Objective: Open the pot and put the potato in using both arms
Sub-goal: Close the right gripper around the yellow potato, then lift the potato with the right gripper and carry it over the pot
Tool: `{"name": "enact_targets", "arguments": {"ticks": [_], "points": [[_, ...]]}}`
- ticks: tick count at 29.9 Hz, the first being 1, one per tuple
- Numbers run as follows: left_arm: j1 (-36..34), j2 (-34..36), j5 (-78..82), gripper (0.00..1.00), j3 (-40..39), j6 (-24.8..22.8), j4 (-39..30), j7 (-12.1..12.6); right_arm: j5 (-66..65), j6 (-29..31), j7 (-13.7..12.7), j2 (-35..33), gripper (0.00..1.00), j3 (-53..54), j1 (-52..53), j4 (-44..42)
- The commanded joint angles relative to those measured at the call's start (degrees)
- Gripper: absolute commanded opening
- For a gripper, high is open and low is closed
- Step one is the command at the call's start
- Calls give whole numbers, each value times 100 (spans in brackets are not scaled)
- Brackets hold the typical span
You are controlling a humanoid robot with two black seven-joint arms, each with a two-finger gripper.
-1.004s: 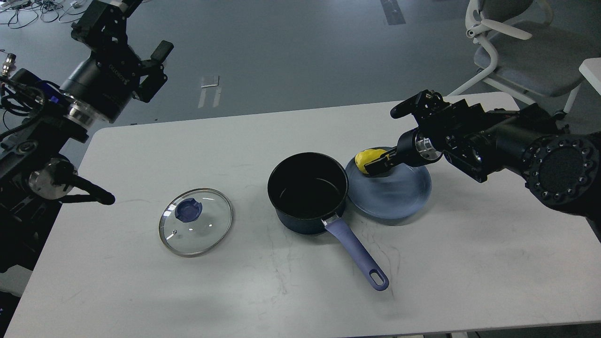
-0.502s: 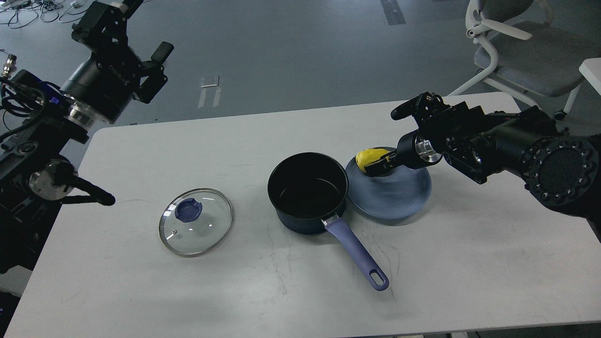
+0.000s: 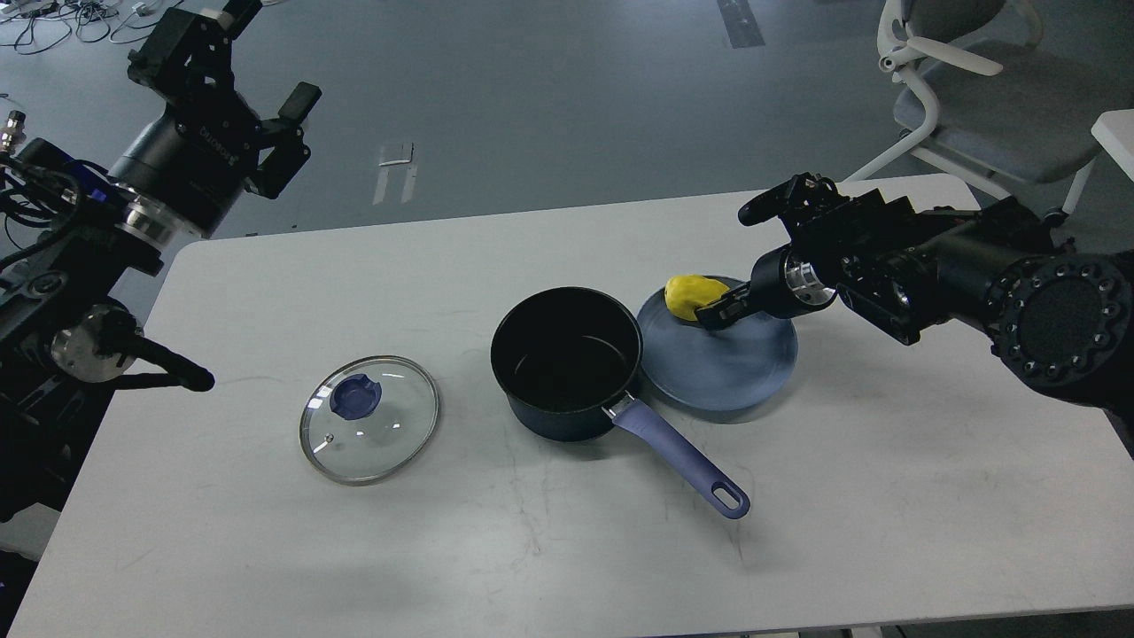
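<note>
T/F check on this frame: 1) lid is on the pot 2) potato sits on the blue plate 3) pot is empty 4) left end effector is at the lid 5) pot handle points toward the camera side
1) False. The glass lid lies flat on the table, left of the pot.
2) True. The potato rests on the plate, with the right end effector at it.
3) True.
4) False. The left end effector is raised far from the lid.
5) True. The handle runs toward the near right.

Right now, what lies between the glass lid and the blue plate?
In the head view, the open pot stands between the glass lid and the blue plate, touching the plate's near rim.
</note>
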Motion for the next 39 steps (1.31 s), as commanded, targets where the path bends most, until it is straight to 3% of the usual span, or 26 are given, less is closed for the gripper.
{"name": "enact_targets", "arguments": {"ticks": [1, 16, 24, 29, 34, 39], "points": [[1, -9, 0, 98, -1, 0, 1, 0, 11, 0, 1, 1, 29, 1, 53, 57], [1, 0, 0, 98, -54, 0, -43, 0, 2, 0, 1, 1, 30, 1, 1222, 1515], [1, 0, 0, 98, -80, -9, -43, 0, -16, 0, 1, -868, 32, 10, 2109, 2535], [1, 0, 0, 98, -89, -9, -61, 0, -16, 0, 1, -1071, 32, 71, 2513, 2939], [0, 0, 0, 98, -89, 0, -149, 9, -7, 0, 1, -1019, 32, 414, 2778, 3142], [1, 9, 0, 98, -89, 0, -158, 9, 2, 0, 1, -527, 32, 458, 2866, 3125]]}}
